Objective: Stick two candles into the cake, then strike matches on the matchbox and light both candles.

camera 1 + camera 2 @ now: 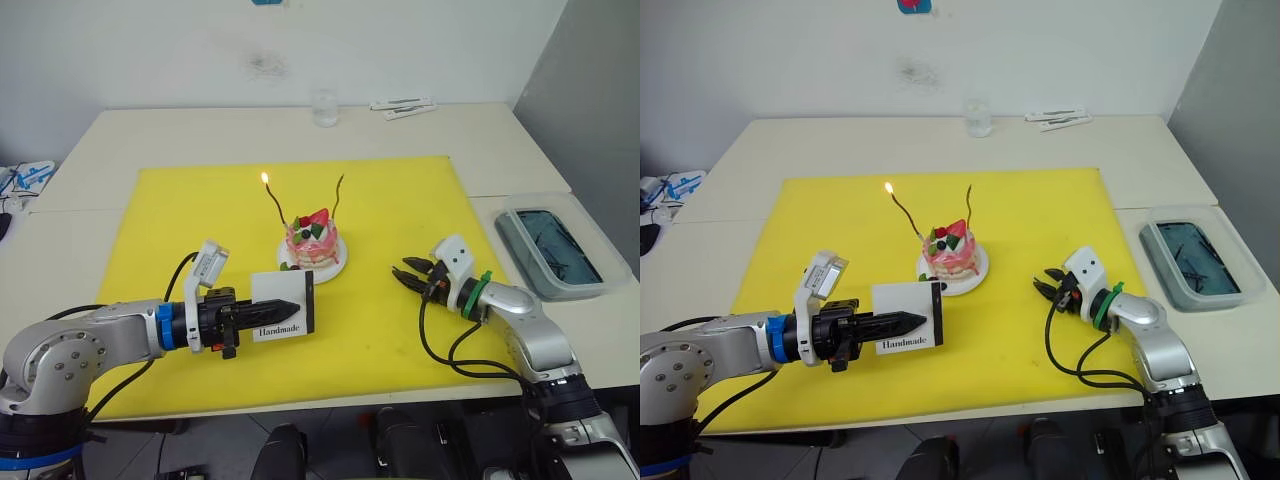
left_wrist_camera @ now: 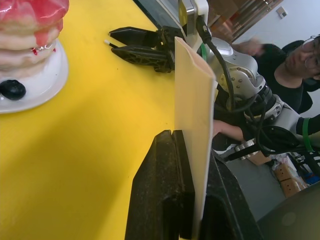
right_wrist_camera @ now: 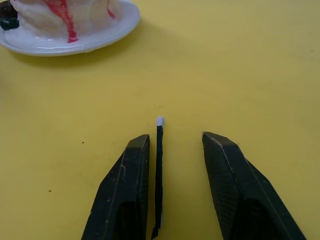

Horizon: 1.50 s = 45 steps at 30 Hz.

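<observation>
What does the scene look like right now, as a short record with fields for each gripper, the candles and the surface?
left gripper: shut on the matchbox, held upright beside the cake
right gripper: open, a match between its fingers, against one of them
candles: both stuck in the cake; left candle lit, right candle unlit
surface: yellow mat on a pale table
</observation>
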{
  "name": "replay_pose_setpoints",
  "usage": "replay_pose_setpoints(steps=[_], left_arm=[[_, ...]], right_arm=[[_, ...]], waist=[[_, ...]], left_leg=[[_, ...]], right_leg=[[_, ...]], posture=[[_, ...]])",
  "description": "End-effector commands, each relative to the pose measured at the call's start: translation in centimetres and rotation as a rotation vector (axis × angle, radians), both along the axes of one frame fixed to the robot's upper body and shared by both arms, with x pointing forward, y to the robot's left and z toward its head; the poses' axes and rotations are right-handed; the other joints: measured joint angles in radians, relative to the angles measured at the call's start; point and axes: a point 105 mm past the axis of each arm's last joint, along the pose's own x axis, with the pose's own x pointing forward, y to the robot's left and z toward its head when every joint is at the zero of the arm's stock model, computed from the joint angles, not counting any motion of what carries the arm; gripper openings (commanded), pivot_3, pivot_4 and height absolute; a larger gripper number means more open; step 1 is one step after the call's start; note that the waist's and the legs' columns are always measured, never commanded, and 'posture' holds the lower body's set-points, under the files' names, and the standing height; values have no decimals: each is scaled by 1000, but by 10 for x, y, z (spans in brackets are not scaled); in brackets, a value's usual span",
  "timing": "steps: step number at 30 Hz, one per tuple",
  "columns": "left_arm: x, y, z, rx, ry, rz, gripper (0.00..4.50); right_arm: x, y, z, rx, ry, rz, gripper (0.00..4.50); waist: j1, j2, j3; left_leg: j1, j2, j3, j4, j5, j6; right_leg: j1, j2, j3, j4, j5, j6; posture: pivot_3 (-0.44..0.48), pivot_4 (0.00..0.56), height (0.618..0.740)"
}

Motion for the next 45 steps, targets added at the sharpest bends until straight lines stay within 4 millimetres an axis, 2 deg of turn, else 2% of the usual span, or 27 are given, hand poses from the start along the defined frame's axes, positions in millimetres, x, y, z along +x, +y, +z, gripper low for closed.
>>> replay_pose_setpoints(steps=[1, 3, 10, 15, 20, 23, 29, 35, 45], left_arm=[[-1, -3, 5, -3, -16, -22, 0], [-1, -3, 5, -3, -14, -22, 0], [-1, -3, 3, -6, -6, -18, 0], [-1, -7, 2, -31, 25, -29, 0], [-2, -15, 0, -61, 71, -78, 0], [1, -23, 0, -70, 81, -111, 0], [13, -35, 7, -102, 61, -139, 0], [18, -40, 11, -116, 49, -141, 0], [20, -41, 10, -114, 37, -133, 0]], right_arm=[[0, -1, -5, -1, 25, -20, 519], [-1, -2, -5, 1, 26, -21, 47], [-3, -2, 1, 9, 13, -4, 47], [-9, 0, 21, 26, -20, 38, 47], [-32, 7, 55, -8, -74, 173, 47], [-54, 16, 74, -59, -102, 295, 47], [-84, 35, 95, -108, -110, 458, 47], [-87, 48, 99, -124, -123, 510, 47], [-82, 71, 112, -145, -163, 591, 47]], waist=[[0, 0, 0], [0, 0, 0], [0, 0, 0], [1, 0, 0], [3, 1, 1], [4, 1, 1], [6, 0, 1], [5, 0, 1], [8, 0, 1]], left_leg=[[2, 0, 0, 0, 0, 0], [4, 0, 0, 0, 0, 0], [5, 0, -1, 0, 0, 0], [4, 0, -1, 0, 0, 0], [4, 0, -1, -1, 0, 0], [3, 0, -1, -1, 0, 0], [3, 0, -1, 0, 0, 0], [3, 0, -1, -1, 0, 0], [2, 0, -2, -1, 0, 0]], right_leg=[[2, 0, 0, 0, 0, 0], [5, 0, 0, -1, 0, 0], [6, 0, 0, -1, 0, 0], [6, 0, -1, -2, 0, 0], [6, 0, -1, -3, -1, 0], [6, 0, -1, -3, -1, 0], [6, 0, -2, -3, 0, 0], [6, 0, -2, -4, 0, 0], [6, 0, -2, -5, 0, 0]], posture=[[0, 150, 740], [0, 150, 740], [0, 150, 740], [0, 150, 740], [0, 150, 740], [0, 150, 740], [0, 150, 740], [0, 150, 740], [0, 150, 740]])
